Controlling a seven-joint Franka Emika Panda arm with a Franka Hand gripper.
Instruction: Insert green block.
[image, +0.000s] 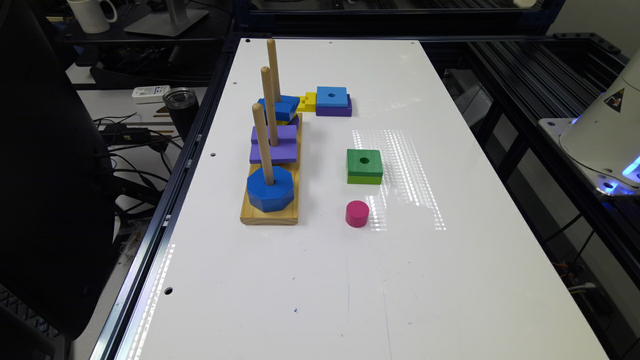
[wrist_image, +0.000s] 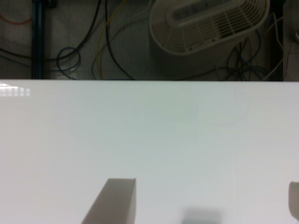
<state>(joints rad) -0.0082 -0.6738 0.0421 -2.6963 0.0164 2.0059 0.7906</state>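
- We see a long white table (image: 320, 280) with the arm's white base (image: 607, 130) at the exterior view's right edge.
- A wooden base board with three upright pegs (image: 272, 200) stands toward the exterior view's left, carrying a blue octagonal block (image: 270, 192), a purple square block (image: 274, 145) and another blue block (image: 282, 107).
- The green square wooden block with a round centre hole (image: 364, 166) lies on a lighter green block, apart from the board, between a light-blue-on-purple square block (image: 333, 101) and a small pink cylinder (image: 357, 213).
- In the wrist view the gripper (wrist_image: 205, 205) hangs over bare table, fingers (wrist_image: 114, 203) spread wide, holding nothing.
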